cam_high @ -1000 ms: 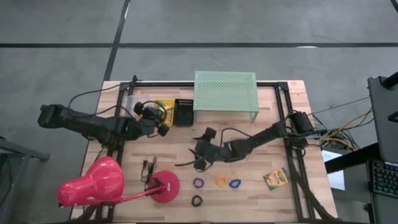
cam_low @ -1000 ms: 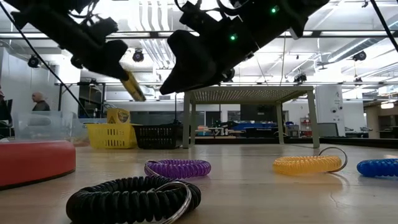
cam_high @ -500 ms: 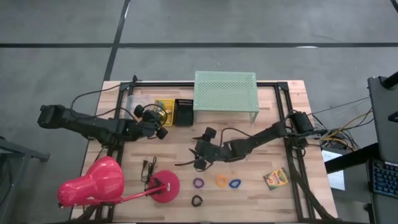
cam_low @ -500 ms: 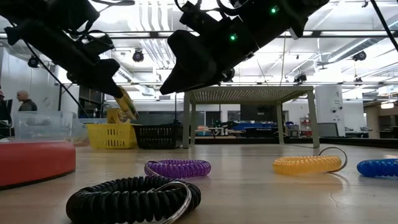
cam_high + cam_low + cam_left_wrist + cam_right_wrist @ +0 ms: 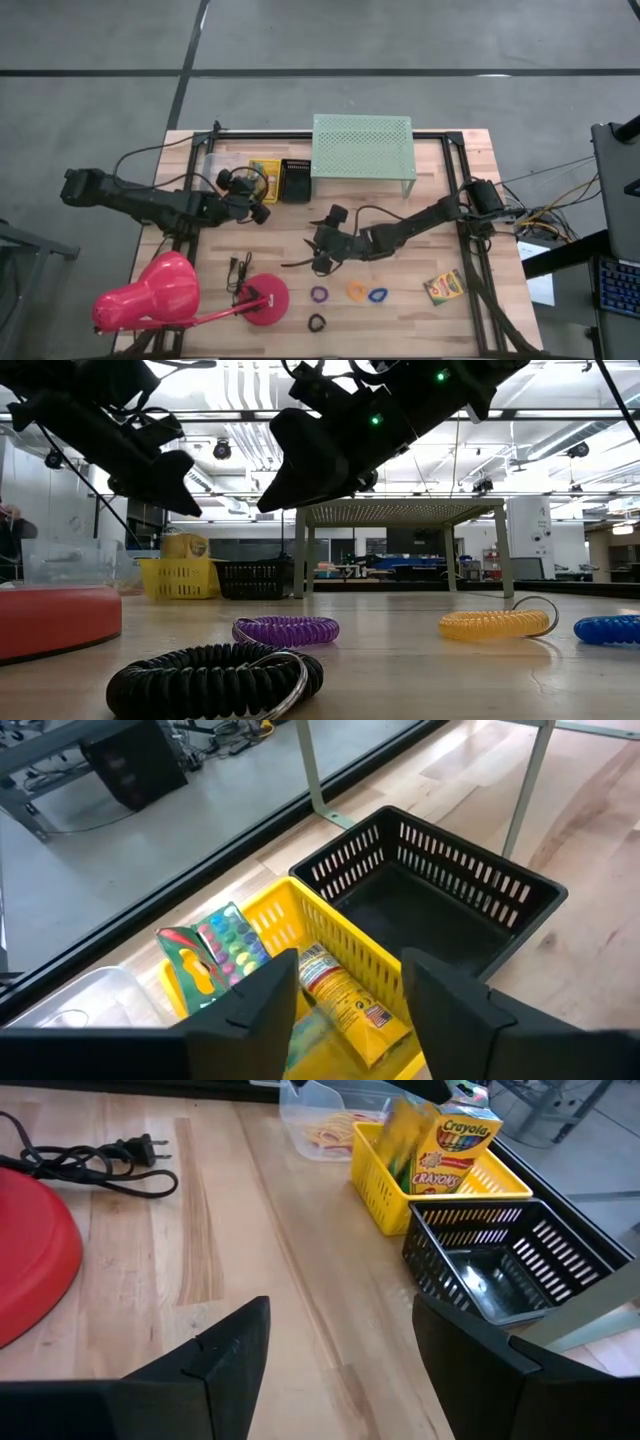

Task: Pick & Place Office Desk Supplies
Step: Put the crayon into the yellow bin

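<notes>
Both arms are dark, jointed and matte, trailing thin black cables along their links, the left pincer (image 5: 243,187) and right pincer (image 5: 327,248) ending in broad, flat, angular black fingers (image 5: 232,1352), with small green lights glowing on one housing.

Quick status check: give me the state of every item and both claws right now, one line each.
Left claw: open, above the yellow basket.
Right claw: open, empty, mid-table.
Yellow basket: holds crayon boxes.
Black basket: empty.
Crayon box on table: lying flat, untouched.
Purple ring, orange ring, blue ring, black ring: flat on the table.
Pink lamp: standing on its base, unplugged.
Green shelf: upright.
</notes>
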Controlling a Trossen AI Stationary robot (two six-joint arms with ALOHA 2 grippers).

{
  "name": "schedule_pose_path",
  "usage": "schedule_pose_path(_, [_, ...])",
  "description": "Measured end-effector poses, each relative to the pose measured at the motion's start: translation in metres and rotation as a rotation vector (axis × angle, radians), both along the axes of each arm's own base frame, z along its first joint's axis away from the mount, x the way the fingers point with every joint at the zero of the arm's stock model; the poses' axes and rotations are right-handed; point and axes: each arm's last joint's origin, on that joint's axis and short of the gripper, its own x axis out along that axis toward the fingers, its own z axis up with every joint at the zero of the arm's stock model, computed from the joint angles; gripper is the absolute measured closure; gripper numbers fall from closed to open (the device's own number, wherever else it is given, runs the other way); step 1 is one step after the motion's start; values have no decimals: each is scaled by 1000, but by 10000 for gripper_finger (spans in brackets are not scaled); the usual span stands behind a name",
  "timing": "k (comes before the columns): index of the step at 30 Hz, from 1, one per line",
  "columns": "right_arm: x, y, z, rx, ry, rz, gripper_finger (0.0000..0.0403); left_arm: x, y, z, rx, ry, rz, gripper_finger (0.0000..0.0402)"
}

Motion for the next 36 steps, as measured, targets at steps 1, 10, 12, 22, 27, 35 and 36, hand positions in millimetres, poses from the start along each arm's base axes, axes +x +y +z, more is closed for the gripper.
schedule_pose_path(1, [0,0,0,0,0,0,159,0,0,0,0,-4,0,208])
schedule_pose_path(10, [0,0,0,0,1,0,163,5,0,7,6,-96,11,173])
schedule_pose_path(12, [0,0,0,0,0,0,161,8,0,9,0,-135,8,170])
schedule_pose_path(22, [-1,1,1,15,16,39,163,26,-8,36,-17,-356,-322,185])
schedule_pose_path(27, [-10,4,15,125,183,123,170,28,-10,44,-6,-413,-388,197])
schedule_pose_path(35, [-40,3,45,308,665,35,172,22,-14,65,-12,-572,-549,210])
schedule_pose_path(36, [-44,3,48,333,702,17,172,21,-15,68,-1,-589,-593,210])
